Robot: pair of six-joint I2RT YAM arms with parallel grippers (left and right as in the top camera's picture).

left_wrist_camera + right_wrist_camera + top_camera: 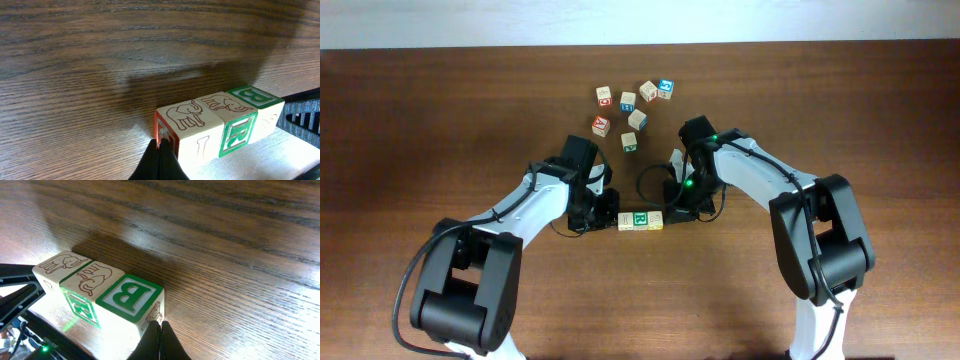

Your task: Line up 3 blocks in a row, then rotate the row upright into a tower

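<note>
Three pale wooden blocks lie in a tight row on the table [880, 120], between my two grippers. In the left wrist view the nearest block [187, 117] has an elephant on its side and a red-bordered end face. The middle block [225, 102] shows a green R on top. The far block [255, 96] has a green B on its side. My left gripper [160, 145] is shut, its tips against the red-bordered end. In the right wrist view my right gripper [161, 326] is shut too, its tips touching the outer end of the B block [129, 294]. Overhead, the row [640, 219] lies between the left gripper [610, 219] and the right gripper [672, 212].
Several loose alphabet cubes lie scattered behind the row, among them a red-marked one [601, 125], a blue-marked one [665, 88] and one with a small green mark [630, 141]. Both arms reach in from the near edge.
</note>
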